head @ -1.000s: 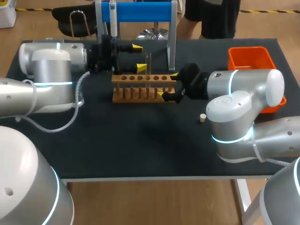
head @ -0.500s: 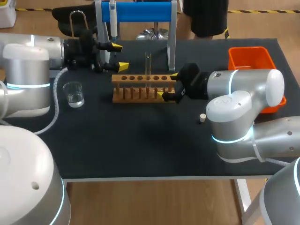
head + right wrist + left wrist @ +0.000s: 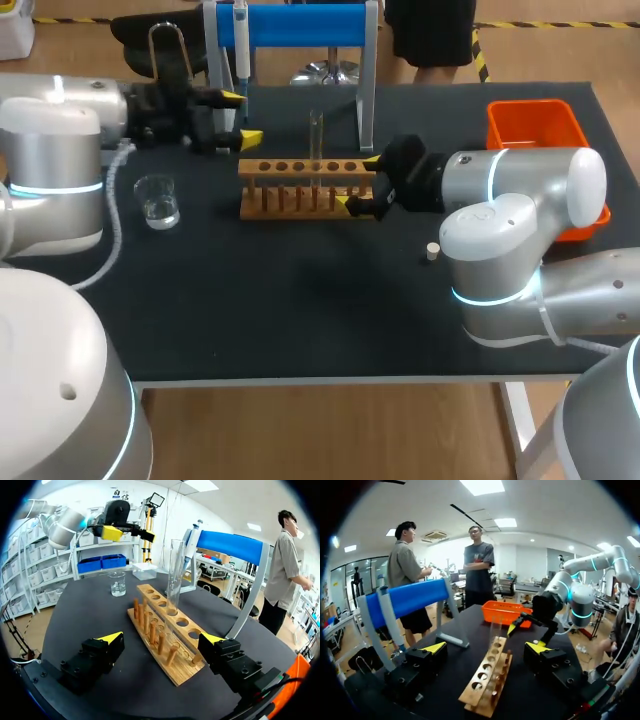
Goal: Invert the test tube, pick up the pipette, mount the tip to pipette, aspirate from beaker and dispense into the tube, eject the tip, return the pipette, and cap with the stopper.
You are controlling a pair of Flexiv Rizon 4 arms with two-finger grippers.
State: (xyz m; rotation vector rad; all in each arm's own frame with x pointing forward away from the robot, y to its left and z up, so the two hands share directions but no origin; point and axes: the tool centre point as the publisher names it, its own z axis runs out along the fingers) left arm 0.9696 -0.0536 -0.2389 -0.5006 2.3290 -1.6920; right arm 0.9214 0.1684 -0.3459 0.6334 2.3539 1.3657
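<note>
a: test tube (image 3: pixel 316 138) stands upright in the wooden rack (image 3: pixel 305 186), a little ahead of the right gripper (image 3: pixel 358 183), just past its fingertips. what worries you from here?

b: closest in, that right gripper. its fingers are spread wide either side of the rack's end, holding nothing and, as far as i can tell, not touching the wood. if it pushed forward or closed crooked, i reckon it could shove the rack and topple the tube.

a: and further off?

b: the left gripper (image 3: pixel 241 118), wide open too and empty, sits close by the blue stand (image 3: pixel 300 25), with the pipette (image 3: pixel 241 40) hanging just beside it and higher than its fingers. i'd fear a finger catching the stand's post, or a skewed grab that leaves the tip hard to mount.

a: how are the arms set?

b: right arm lies low, wrist level, fingers pointing along the rack. left arm is stretched flat as well, fingers horizontal, aimed across towards the rack and the other gripper. beaker (image 3: pixel 157 200) is off to the left gripper's side; stopper (image 3: pixel 432 251) lies behind the right gripper, beside its arm.
</note>
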